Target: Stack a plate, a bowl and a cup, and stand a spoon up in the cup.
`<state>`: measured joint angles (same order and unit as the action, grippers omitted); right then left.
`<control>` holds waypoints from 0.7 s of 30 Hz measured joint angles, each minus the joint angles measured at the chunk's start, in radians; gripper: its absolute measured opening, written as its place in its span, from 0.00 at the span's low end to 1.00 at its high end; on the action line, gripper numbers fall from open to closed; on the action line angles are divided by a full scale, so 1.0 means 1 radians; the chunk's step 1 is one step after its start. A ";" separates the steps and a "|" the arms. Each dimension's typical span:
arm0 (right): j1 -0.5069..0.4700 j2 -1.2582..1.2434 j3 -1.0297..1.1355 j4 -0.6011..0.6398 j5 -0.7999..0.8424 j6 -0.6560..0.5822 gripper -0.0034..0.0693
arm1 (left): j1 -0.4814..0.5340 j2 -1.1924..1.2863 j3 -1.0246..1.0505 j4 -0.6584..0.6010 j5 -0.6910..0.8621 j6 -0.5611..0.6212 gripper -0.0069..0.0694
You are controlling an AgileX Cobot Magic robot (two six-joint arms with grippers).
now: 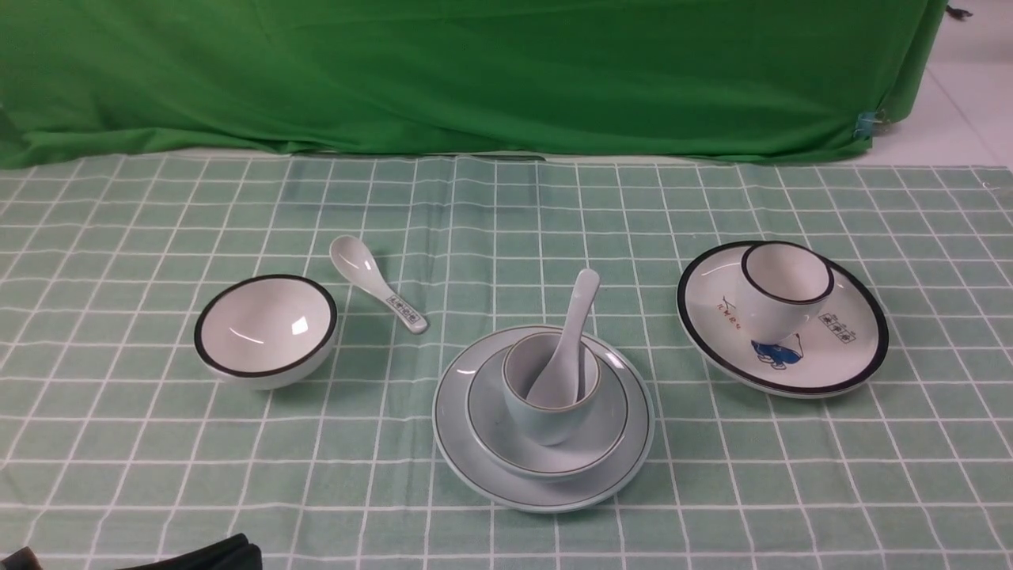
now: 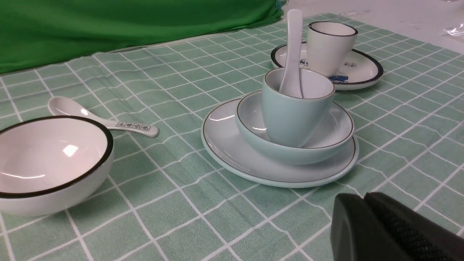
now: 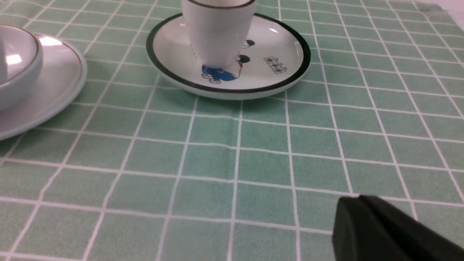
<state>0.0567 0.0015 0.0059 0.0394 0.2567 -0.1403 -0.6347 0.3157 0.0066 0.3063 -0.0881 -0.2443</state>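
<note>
Green fabric (image 1: 475, 71) is hanging behind a table covered by a pale green checked cloth (image 1: 554, 214). Near the front centre, the plate (image 1: 467, 459) is lying flat on the cloth, the bowl (image 1: 609, 431) is sitting inside it, and the cup (image 1: 546, 416) is standing upright in the bowl. The spoon (image 1: 571, 332) is standing in the cup, scoop down, its handle leaning up and away over the far rim.

To the robot's left, a white black-rimmed bowl (image 1: 265, 331) is resting on the cloth, with a second spoon (image 1: 376, 291) bearing printed squares lying just beyond it. To the right, a white black-rimmed cup (image 1: 783, 291) is standing on a black-rimmed plate (image 1: 823, 364) with a blue drawing.

The front view is showing the whole layout but neither pincer; only a dark shape is showing at its lower left edge. The left wrist view is showing the stack side-on, confirming the cup seated in the bowl, and the left gripper (image 2: 366, 214) as a dark tip well above the cloth, near the plate but apart from it, its jaws pressed together on nothing. The right wrist view is showing only the edge of the stack and the black-rimmed plate, with the right gripper (image 3: 359, 217) hovering well above bare cloth, well apart from both, jaws likewise pressed together and holding nothing.
</note>
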 joint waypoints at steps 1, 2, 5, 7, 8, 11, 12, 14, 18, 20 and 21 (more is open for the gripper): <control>0.000 0.000 0.000 0.000 -0.002 0.000 0.07 | 0.000 0.000 0.000 -0.003 -0.003 0.000 0.11; 0.000 0.000 0.000 0.000 -0.002 0.000 0.07 | 0.000 0.000 0.000 -0.002 -0.003 0.000 0.11; 0.001 0.000 0.000 0.000 -0.004 0.000 0.08 | 0.000 0.000 0.000 -0.003 -0.004 0.002 0.11; 0.001 0.000 0.000 0.000 -0.004 0.000 0.09 | 0.000 0.000 0.000 -0.004 -0.004 0.002 0.11; 0.001 0.000 0.000 0.000 -0.004 0.000 0.09 | 0.000 0.000 0.000 -0.004 -0.004 0.002 0.11; 0.001 0.000 0.000 0.000 -0.004 0.000 0.10 | 0.000 0.000 0.000 -0.004 -0.004 0.002 0.11; 0.001 0.000 0.000 0.000 -0.004 0.000 0.10 | 0.000 0.000 0.000 -0.004 -0.004 0.002 0.11; 0.001 0.000 0.000 0.000 -0.004 0.000 0.10 | 0.000 0.000 0.000 -0.005 -0.004 0.002 0.11; 0.001 0.000 0.000 0.000 -0.004 0.001 0.11 | 0.000 0.000 0.000 -0.005 -0.006 0.002 0.11; 0.001 0.000 0.000 0.000 -0.004 0.001 0.13 | 0.000 0.000 0.000 -0.005 -0.006 0.002 0.11; 0.001 0.000 0.000 0.000 -0.005 0.001 0.13 | 0.000 0.000 0.000 -0.005 -0.006 0.002 0.11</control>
<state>0.0574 0.0015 0.0059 0.0394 0.2514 -0.1392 -0.6347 0.3157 0.0066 0.3011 -0.0940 -0.2418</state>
